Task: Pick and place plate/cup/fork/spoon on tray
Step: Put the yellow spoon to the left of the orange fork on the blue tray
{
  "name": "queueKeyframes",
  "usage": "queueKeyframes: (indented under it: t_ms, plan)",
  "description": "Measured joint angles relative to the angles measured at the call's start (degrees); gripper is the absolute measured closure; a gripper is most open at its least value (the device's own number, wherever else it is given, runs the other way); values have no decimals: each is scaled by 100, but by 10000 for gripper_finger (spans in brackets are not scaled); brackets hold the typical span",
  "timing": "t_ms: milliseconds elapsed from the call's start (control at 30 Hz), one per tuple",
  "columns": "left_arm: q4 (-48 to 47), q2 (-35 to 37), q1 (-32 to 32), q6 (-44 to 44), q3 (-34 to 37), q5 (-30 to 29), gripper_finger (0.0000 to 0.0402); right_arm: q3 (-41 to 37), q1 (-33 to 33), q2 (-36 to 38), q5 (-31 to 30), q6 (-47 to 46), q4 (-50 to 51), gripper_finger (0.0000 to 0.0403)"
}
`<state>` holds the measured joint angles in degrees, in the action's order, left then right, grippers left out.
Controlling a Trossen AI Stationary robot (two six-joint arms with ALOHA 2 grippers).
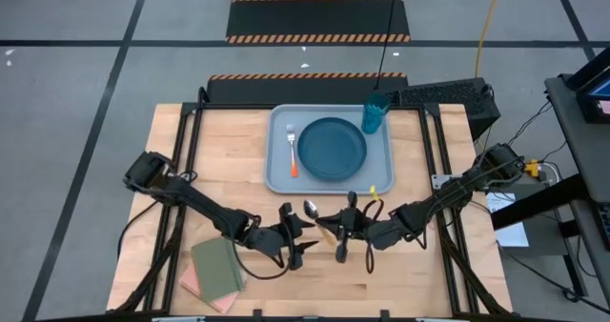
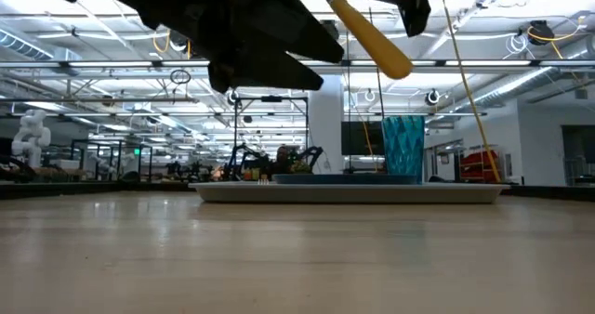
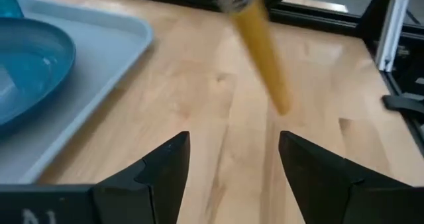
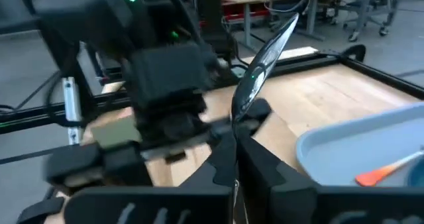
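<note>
The grey-blue tray (image 1: 278, 174) lies at the table's far middle. On it are the teal-blue plate (image 1: 332, 148) and, left of the plate, the orange-handled fork (image 1: 292, 152). The teal cup (image 1: 376, 113) stands upright at the tray's far right corner. My right gripper (image 1: 330, 230) is near the table's front middle and is shut on the spoon (image 1: 318, 217). My left gripper (image 1: 301, 234) hovers open and empty just left of it, facing the spoon's yellow handle (image 3: 262, 48). My right gripper pinches the spoon between its two fingers (image 4: 255, 159) near where the metal bowl meets the handle. The bowl (image 4: 255, 75) sticks out past the fingertips. The fingers come about level from the table's right. The spoon is lifted clear and tilted, its handle (image 2: 372, 37) slanting down.
A green notebook (image 1: 217, 265) lies on something pink (image 1: 195, 282) at the table's near left, beside my left arm. Bare wood (image 1: 191, 160) lies left of the tray, and more (image 1: 410, 284) lies near the front right.
</note>
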<state>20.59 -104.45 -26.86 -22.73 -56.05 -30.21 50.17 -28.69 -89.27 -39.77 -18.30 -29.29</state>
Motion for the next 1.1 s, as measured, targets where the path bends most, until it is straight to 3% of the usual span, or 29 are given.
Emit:
queueKeyframes:
  t_ms: [300, 667, 800, 1000, 1100]
  plan:
    - [1060, -249, 2, 421, 2, 622, 170, 0, 11, 0, 378, 335, -342, 403]
    - [1946, -244, 60, 679, -3, 795, 178, 0, -8, 2, 412, 448, -802, 403]
    - [2009, -242, 68, 790, -3, 893, 231, 0, -51, 2, 413, 495, -936, 403]
    - [1973, -242, 148, 733, 5, 883, 357, -4, -75, 6, 423, 613, -1014, 403]
    - [1898, -242, 191, 742, -1, 1068, 373, 2, -92, 15, 484, 616, -969, 403]
